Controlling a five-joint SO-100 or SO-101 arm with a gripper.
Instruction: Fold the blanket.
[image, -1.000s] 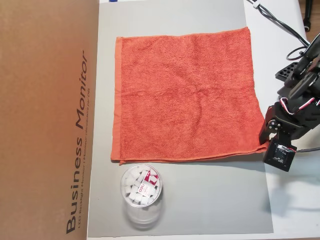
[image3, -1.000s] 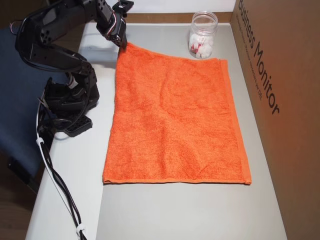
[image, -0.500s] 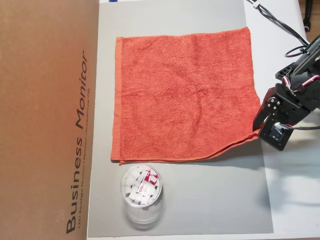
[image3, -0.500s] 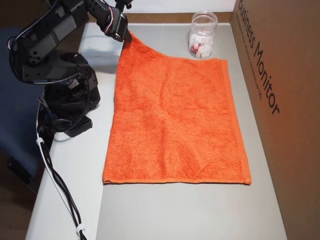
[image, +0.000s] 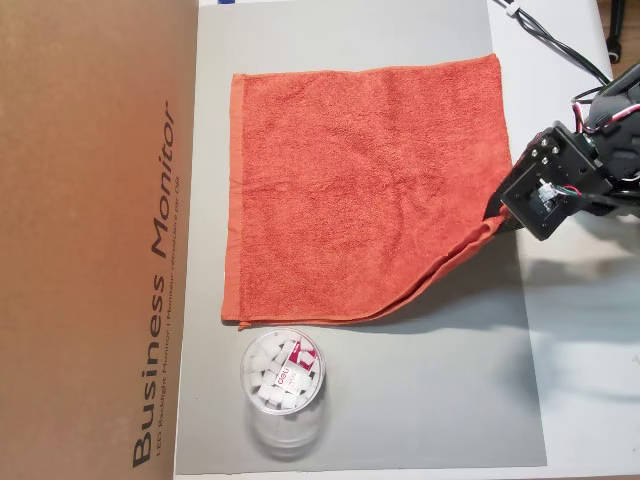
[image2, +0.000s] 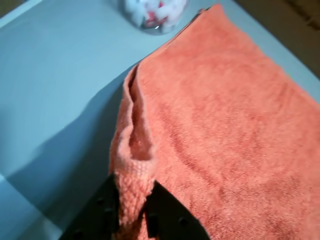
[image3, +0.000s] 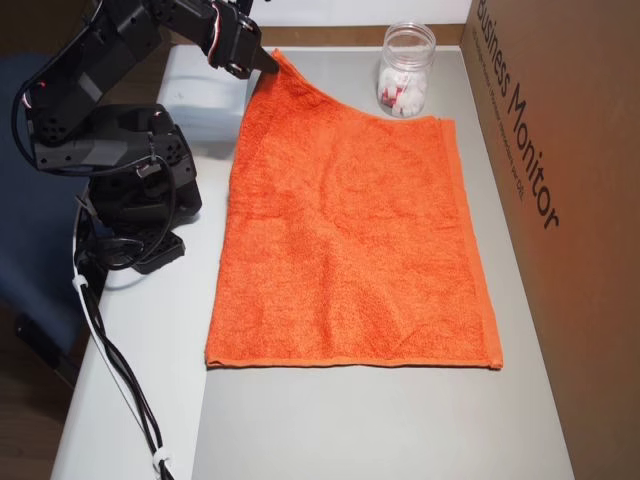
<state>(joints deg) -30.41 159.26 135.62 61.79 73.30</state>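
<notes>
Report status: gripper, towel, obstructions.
Gripper shut on the orange-red terry-cloth towel, one corner raised off the mat. Rest lies flat, folded double. Clear plastic jar sits beside the towel's edge, apart from it.

Office-like desk: monitor carton (image: 95, 240), grey mat (image: 400, 400), cables (image3: 110, 350).

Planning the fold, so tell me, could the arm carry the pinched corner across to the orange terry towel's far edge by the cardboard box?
Probably yes. The gripper holds a corner of the orange terry towel; nothing lies on it, and the clear plastic cup sits beside it.
</notes>
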